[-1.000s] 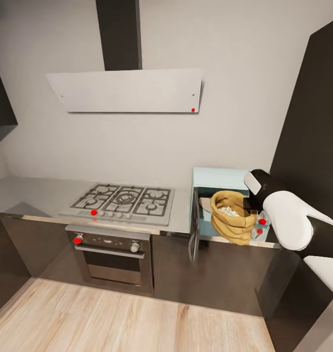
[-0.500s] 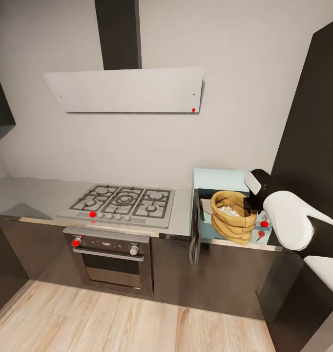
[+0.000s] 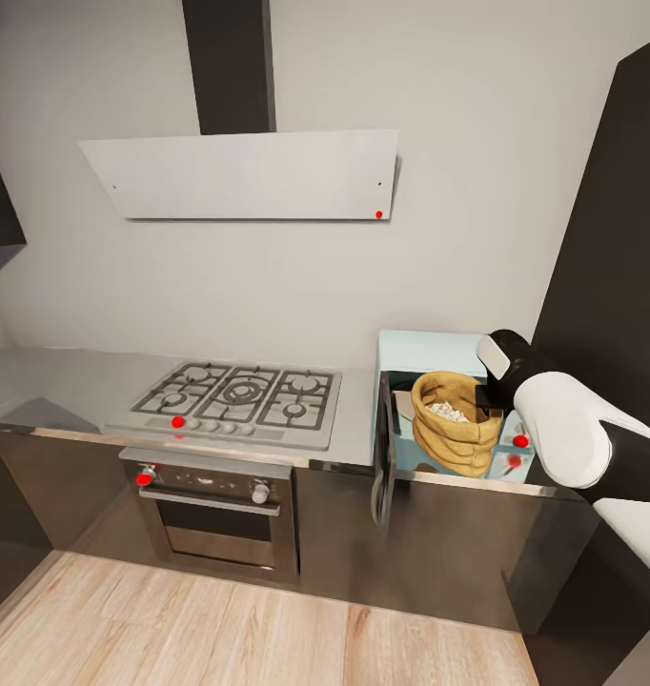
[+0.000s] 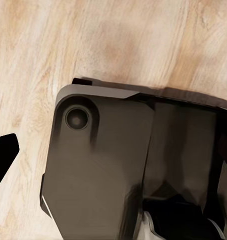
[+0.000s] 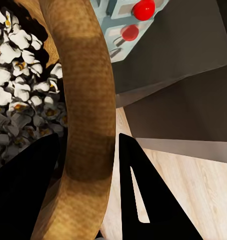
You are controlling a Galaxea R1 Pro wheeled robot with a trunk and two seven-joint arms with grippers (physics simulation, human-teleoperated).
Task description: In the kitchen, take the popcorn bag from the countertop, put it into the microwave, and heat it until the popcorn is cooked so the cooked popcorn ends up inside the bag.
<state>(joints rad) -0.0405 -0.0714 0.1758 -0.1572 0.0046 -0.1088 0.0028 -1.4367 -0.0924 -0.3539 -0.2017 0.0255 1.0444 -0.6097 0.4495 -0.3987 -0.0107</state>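
Note:
The pale-blue microwave (image 3: 430, 345) stands on the steel countertop (image 3: 58, 381) with its dark door (image 3: 383, 457) swung open to the left. The tan popcorn bag (image 3: 454, 433) hangs upright at the cavity's mouth; how deep it reaches I cannot tell. White popcorn (image 3: 449, 411) fills its top. My right gripper (image 3: 487, 400) is shut on the bag's rolled rim. In the right wrist view the right gripper (image 5: 88, 145) has one black finger inside and one outside the popcorn bag (image 5: 88, 100), next to the popcorn (image 5: 18, 100). One fingertip (image 4: 3, 155) of my left gripper hangs over the wood floor.
A gas hob (image 3: 239, 395) with an oven (image 3: 215, 505) below sits left of the microwave. A steel hood (image 3: 239, 176) hangs above it. A tall black cabinet (image 3: 611, 238) rises close on the right. My own dark base (image 4: 118, 170) lies under the left arm.
The whole head view has drifted slightly, so the camera moved. The bag stays in the right gripper, and the microwave's sill and red knobs now sit a little lower around it.

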